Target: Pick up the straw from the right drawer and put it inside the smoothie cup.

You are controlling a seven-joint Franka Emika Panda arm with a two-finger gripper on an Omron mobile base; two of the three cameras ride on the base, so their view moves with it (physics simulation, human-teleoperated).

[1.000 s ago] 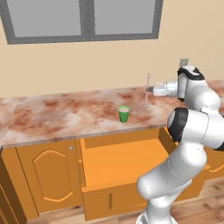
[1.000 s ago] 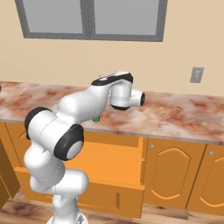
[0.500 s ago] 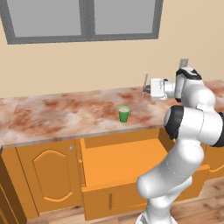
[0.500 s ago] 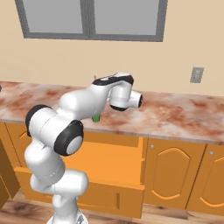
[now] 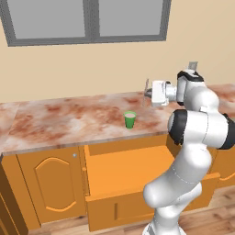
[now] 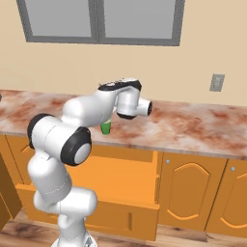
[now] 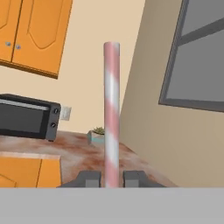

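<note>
We see the straw (image 7: 111, 113) clamped near its middle between the gripper's (image 7: 111, 179) closed jaws, above the counter (image 5: 69, 119) right of the cup (image 5: 130, 120), whose narrow mouth it could easily miss or tip.

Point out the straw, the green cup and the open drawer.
straw (image 7: 111, 113), hand view, middle of its striped shaft.
green cup (image 5: 130, 120), left base view, its side wall.
drawer (image 5: 128, 172), left base view, its bare orange floor.

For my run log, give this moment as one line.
claw: shut on straw | smoothie cup: on counter, no straw inside | right drawer: open
</note>
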